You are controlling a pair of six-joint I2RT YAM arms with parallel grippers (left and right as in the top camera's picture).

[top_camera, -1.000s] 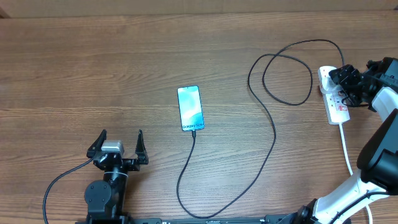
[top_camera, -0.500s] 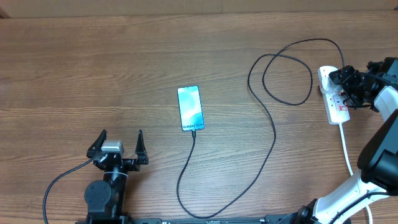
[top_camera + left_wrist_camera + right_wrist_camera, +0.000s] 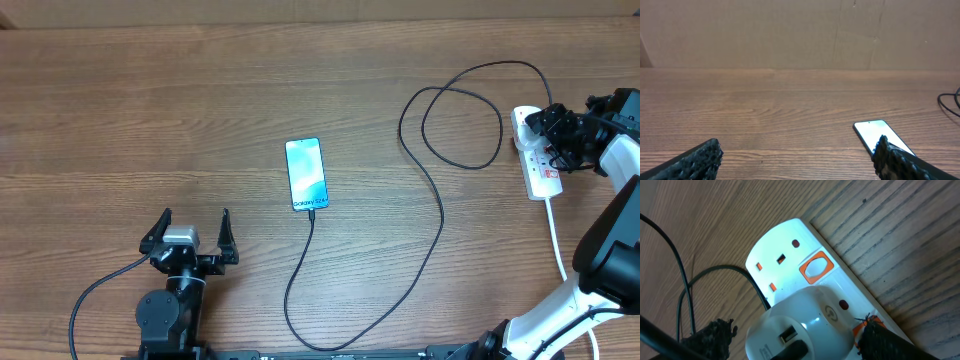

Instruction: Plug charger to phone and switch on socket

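Note:
The phone point(image 3: 306, 175) lies face up mid-table with its light-blue screen lit; it also shows in the left wrist view as the phone point(image 3: 874, 135). The charger cable point(image 3: 437, 215) meets the phone's lower end, sweeps right and loops up to the socket point(image 3: 541, 172). In the right wrist view a white adapter point(image 3: 800, 325) sits in the socket point(image 3: 785, 255), with the black cable point(image 3: 682, 285) leaving it. My right gripper point(image 3: 797, 339) is open astride the adapter, and one fingertip point(image 3: 880, 339) rests at an orange switch point(image 3: 858, 330). My left gripper point(image 3: 190, 230) stands open near the front edge, holding nothing.
Another orange switch point(image 3: 816, 267) and an unused outlet sit at the strip's free end. The strip's white cord point(image 3: 556, 235) runs toward the front right beside my right arm point(image 3: 610, 240). A brown wall stands behind the table point(image 3: 800, 30).
The right gripper has shifted very slightly over the socket. The phone, the cable and the left arm have not moved.

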